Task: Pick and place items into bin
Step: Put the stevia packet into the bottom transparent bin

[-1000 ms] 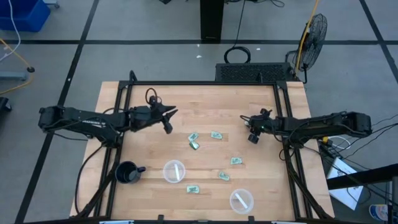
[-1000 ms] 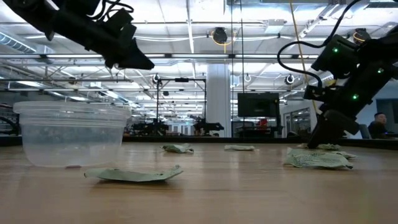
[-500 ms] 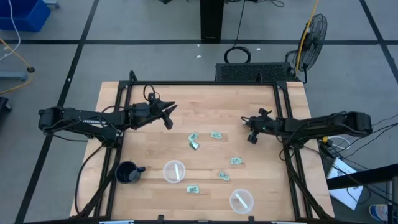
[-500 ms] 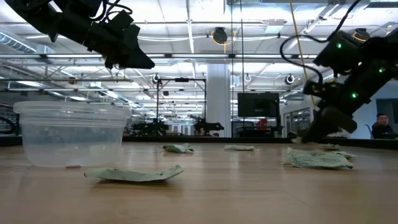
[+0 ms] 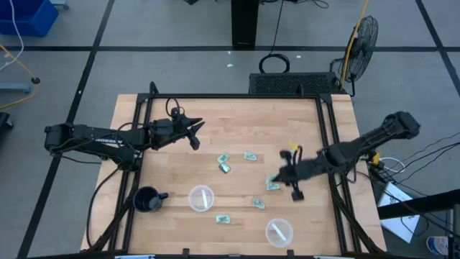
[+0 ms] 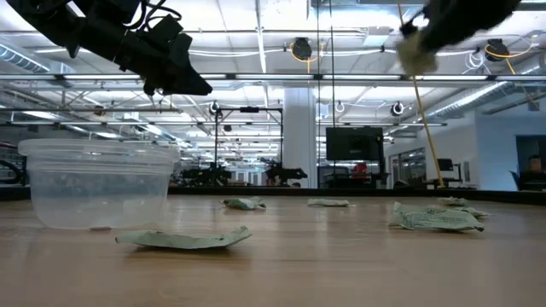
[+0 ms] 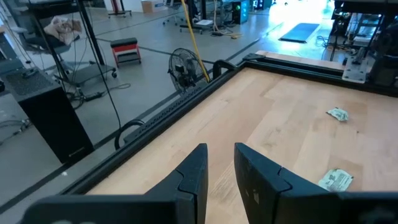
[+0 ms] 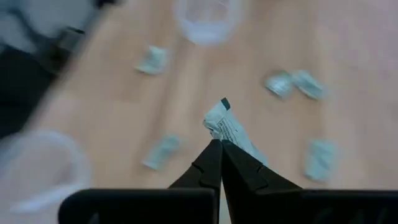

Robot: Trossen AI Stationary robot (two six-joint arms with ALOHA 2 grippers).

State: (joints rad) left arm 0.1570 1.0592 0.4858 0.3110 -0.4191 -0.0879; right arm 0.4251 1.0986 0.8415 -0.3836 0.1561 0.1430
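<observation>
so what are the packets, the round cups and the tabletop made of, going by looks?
Packets: thin printed film or foil, probably; they lie crinkled and creased, pale green and white. The right gripper holds one.
Round cups: clear plastic; the room shows through the wall.
Tabletop: light wood, butcher-block look, with visible plank seams and a smooth matte finish.

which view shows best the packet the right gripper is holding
The right wrist view: the packet sticks out pinched between the right gripper fingers. The low view shows it only as a pale blur high up. In the high view it is just a pale green bit at the gripper's tip, and the left wrist view misses it.
</observation>
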